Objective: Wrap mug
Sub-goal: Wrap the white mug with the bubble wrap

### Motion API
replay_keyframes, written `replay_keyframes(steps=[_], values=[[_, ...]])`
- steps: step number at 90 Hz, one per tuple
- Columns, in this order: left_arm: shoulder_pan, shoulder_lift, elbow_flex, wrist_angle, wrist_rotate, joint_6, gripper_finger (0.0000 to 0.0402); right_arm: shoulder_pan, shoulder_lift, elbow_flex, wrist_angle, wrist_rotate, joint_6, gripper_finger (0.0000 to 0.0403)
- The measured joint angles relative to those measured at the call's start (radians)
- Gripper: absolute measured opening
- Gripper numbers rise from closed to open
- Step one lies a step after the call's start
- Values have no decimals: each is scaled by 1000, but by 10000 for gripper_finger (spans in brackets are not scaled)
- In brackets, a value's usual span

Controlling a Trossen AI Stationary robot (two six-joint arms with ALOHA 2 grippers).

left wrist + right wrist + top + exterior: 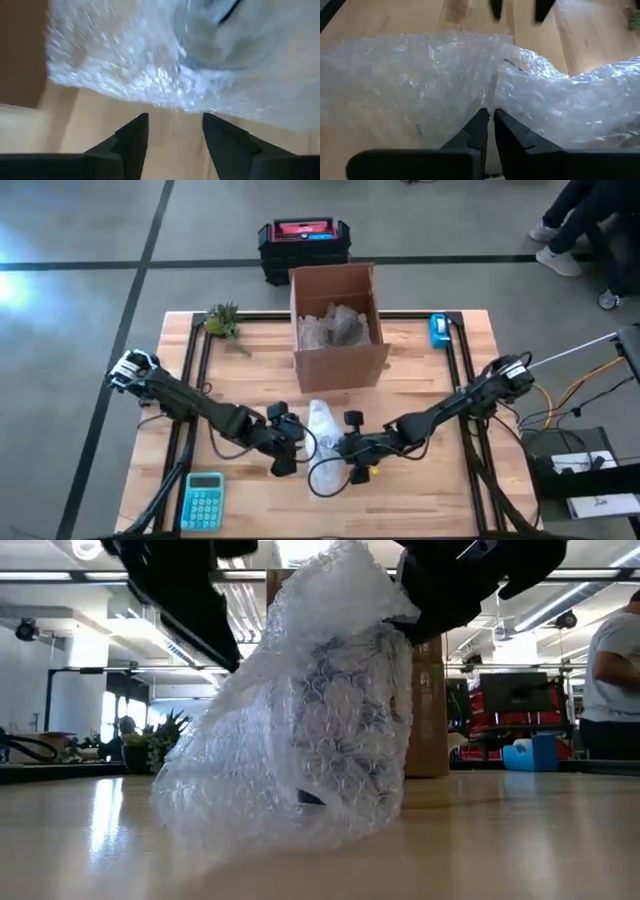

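Observation:
A mug (pixel 345 705), seen only as a patterned shape, stands on the table inside a bundle of clear bubble wrap (pixel 300 730), in the middle near the front edge. The wrap (pixel 322 435) trails back toward the cardboard box. My right gripper (pixel 490 114) is at the bundle's right side, shut on the wrap. My left gripper (pixel 175 120) is just left of the bundle, open, with nothing between its fingers and the wrap (pixel 150 65) ahead of them. My right gripper pinches a raised fold of the bubble wrap (pixel 489 97) between its two fingers, at the bundle's upper right (pixel 400 615). It comes from the table's right side, slanting down. The wrap's lower part rests on the table around the mug.
An open cardboard box (pixel 338 320) with packing paper stands behind the bundle. A blue calculator (pixel 203 498) lies at the front left, a small plant (pixel 222 320) at the far left, a blue object (pixel 440 330) at the far right. A person (pixel 615 670) stands beyond the table.

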Motion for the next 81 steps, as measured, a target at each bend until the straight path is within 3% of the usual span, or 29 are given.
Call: replay_keyframes(steps=[20,41,65,81], values=[[0,19,-52,299,54,57,119,2,0,0,-1,1,0,18],[0,6,-25,319,54,127,85,2,0,-1,-3,0,0,18],[12,87,-38,470,39,169,68,2,0,-1,7,0,1,18],[17,121,-41,473,21,160,62,2,-5,29,-65,0,-2,18]])
